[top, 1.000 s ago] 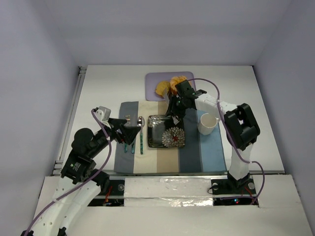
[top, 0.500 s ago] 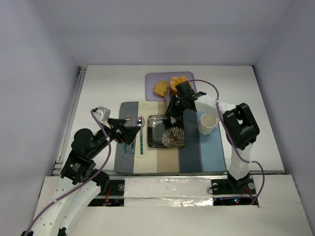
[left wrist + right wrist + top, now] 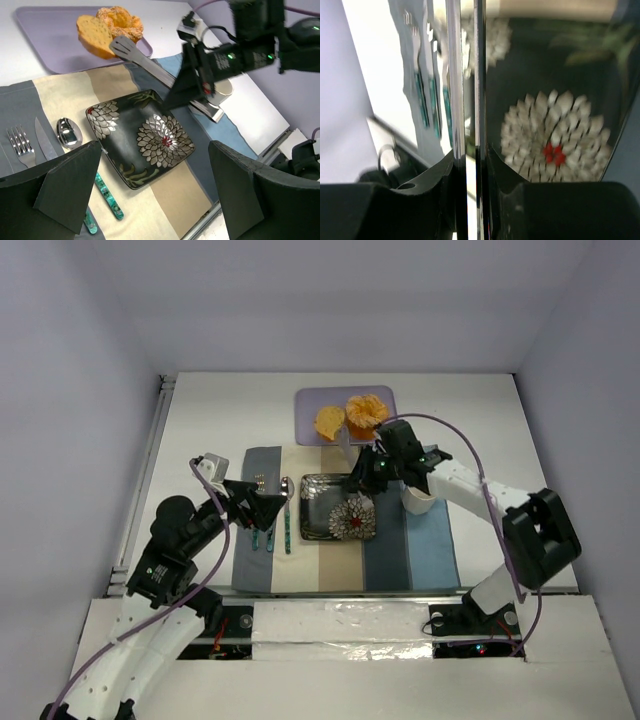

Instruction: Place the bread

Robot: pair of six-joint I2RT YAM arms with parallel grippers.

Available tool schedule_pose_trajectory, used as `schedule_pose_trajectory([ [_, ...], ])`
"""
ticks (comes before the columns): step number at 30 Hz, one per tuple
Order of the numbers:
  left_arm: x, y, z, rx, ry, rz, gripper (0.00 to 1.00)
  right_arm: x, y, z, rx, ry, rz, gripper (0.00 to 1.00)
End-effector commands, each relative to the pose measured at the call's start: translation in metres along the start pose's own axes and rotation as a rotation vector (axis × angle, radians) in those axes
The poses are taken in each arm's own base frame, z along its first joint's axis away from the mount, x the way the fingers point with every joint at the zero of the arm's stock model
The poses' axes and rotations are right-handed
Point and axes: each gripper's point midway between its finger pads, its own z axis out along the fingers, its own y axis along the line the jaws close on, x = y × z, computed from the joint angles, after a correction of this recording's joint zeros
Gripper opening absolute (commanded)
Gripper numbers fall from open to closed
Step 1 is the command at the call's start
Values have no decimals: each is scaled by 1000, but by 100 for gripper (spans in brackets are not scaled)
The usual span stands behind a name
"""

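- State: right gripper (image 3: 199, 80) pinches the tongs (image 3: 145, 60) at the handle end. The right wrist view shows the two blades almost together, with nothing visible between them. Left gripper (image 3: 262, 508) is spread wide and empty, hovering over the cutlery (image 3: 45, 145).
- Bread (image 3: 94, 35) is lifted off the purple tray (image 3: 40, 30), in front of the bun (image 3: 122, 20). The tongs' tip has hold of the slice's edge. As far as the left wrist view shows, it is closed on the slice.
- Risk: the blades hold the slice only while squeezed. If you push forward like this, you will likely shove the bread into the fruit or toward the tray's far edge. Ease the squeeze first.
- Risk: a bite on the crust edge alone may let the slice pivot and drop over the mat (image 3: 300, 570) short of the plate (image 3: 140, 142) — I judge the plate to be the target.
- Risk: the tongs are a long lever held at one end. A knock on the tray rim could twist them in the fingers.
- Risk: your right arm hangs close over the cup (image 3: 420, 498) — a low swing back could tip it.
- Left arm is well apart from the tray. Keep it parked so the two arms don't meet over the plate.
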Motion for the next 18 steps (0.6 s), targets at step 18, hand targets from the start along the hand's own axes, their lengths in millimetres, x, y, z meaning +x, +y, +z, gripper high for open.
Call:
schedule_pose_trajectory([
  [18,5,15,13,-63,25,2,87,160,-16,-45,-41,165,-135,18],
])
